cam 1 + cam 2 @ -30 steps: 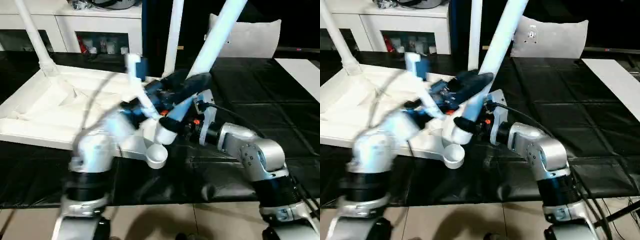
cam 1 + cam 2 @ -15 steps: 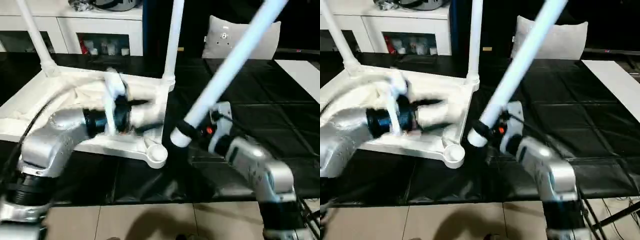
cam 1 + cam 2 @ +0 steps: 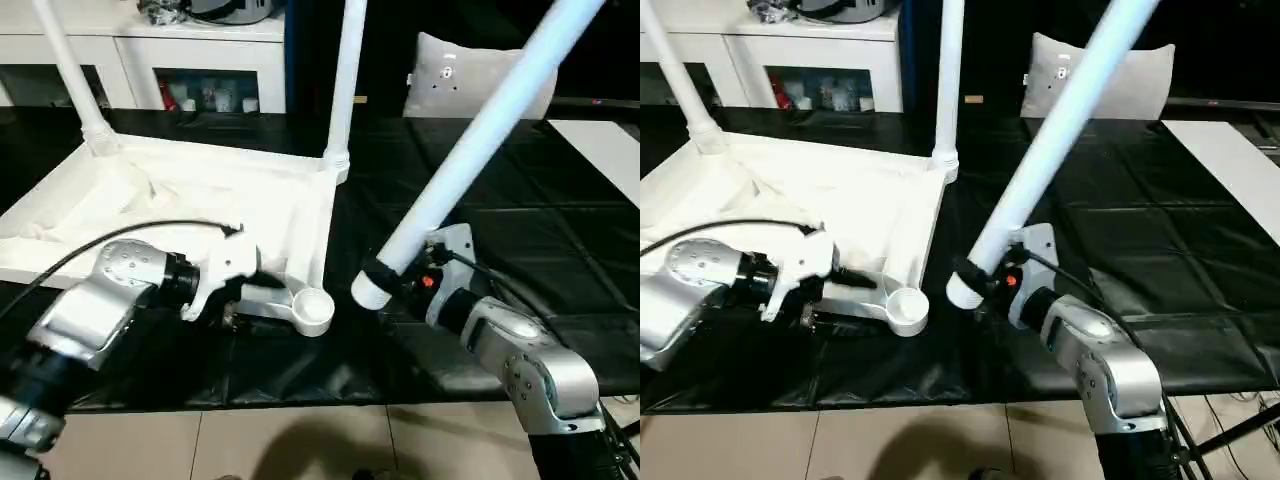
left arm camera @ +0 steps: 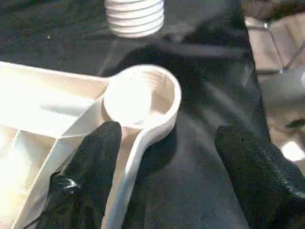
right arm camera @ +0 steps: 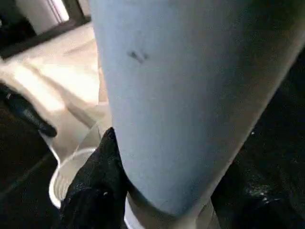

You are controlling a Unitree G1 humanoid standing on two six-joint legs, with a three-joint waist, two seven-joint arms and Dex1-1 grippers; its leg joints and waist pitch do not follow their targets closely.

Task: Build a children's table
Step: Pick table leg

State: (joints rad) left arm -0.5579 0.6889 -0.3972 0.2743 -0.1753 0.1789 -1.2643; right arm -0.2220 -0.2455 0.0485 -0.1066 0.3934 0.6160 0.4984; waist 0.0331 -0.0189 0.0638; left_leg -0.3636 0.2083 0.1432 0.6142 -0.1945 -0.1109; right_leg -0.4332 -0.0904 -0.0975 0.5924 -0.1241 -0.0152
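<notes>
While the right gripper (image 5: 157,191) clamps a leg (image 3: 480,130), the parted left gripper (image 4: 167,157) straddles the socket (image 4: 143,98).

Smooth glossy white plastic table top (image 3: 200,190) and leg (image 3: 480,140), brushed-metal forearm (image 3: 530,360), wrinkled shiny black sheet (image 3: 520,230).

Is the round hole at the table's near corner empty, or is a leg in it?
Empty. The corner socket shows its bare inside; the right pincer holds the leg beside it, not in.

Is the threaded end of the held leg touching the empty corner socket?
Apart. The left wrist view shows the leg's threaded end separated from the empty corner socket by bare black mat.
</notes>
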